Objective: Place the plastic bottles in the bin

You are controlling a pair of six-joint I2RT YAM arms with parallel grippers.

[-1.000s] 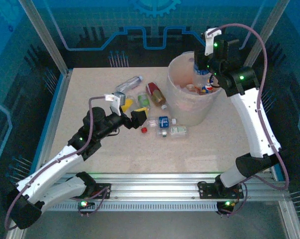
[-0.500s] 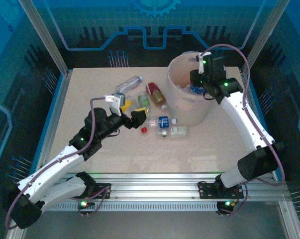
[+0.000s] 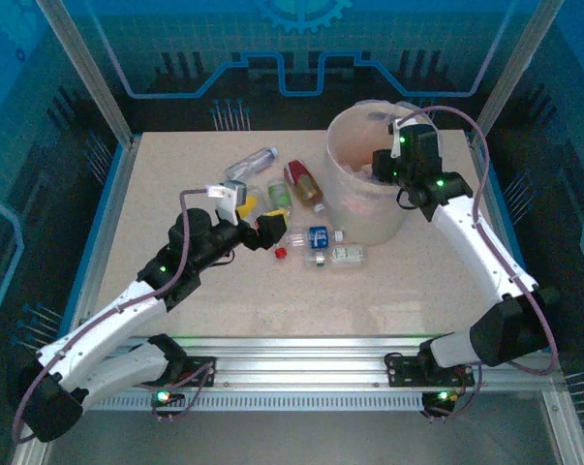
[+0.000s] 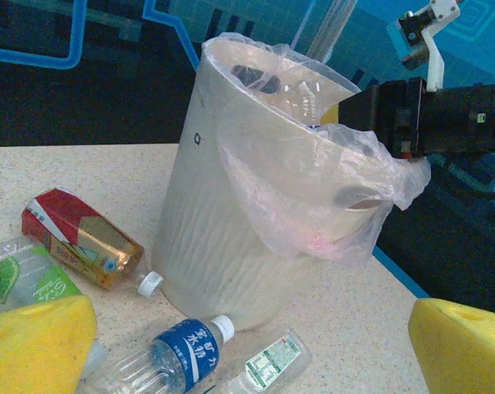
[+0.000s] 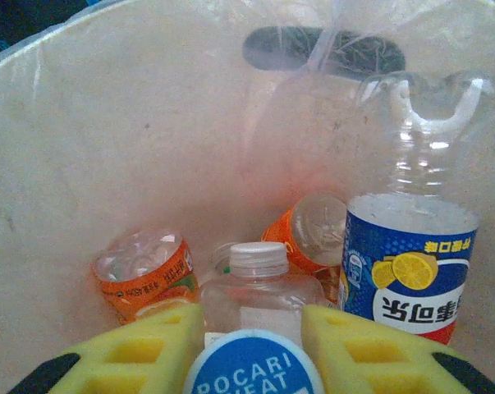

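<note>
Right pincer (image 5: 251, 328) reaches into the bin (image 3: 361, 218) near the far right corner of the tabletop (image 3: 233, 300), pads (image 5: 140, 345) flanking a blue-capped bottle (image 5: 253, 371) — gripped or not, I cannot tell. Left pincer (image 4: 249, 343) gapes wide, empty — loose bottles (image 3: 318, 235) lie mid-tabletop.

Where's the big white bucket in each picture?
Top external: the bin stands right of centre, toward the back.
Left wrist: the bin stands in the middle, seen from the side.
Right wrist: looking down inside the bin, with bottles at its bottom.
Shared landmark: the right gripper, dipped inside it.
</note>
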